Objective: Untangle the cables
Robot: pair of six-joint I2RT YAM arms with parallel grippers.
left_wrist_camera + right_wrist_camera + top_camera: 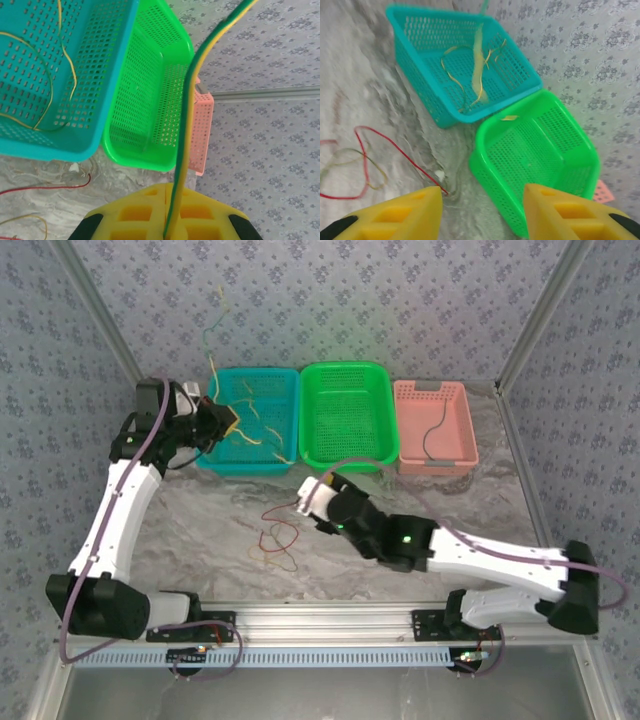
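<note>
We see a grey marbled table [190, 540]; behind it and on both sides, walls [400, 300] papered in blue-grey floral print, evenly lit.

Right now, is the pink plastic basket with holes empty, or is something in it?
Not empty. The pink plastic basket holds one thin black cable, which lies curved across its floor in the top view.

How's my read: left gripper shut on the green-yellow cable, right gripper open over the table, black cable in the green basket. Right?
One slip: the black cable lies in the pink basket, not the green basket; the top external view shows it. Rest holds: left gripper shut on the green-yellow cable, right gripper open over the table.
</note>
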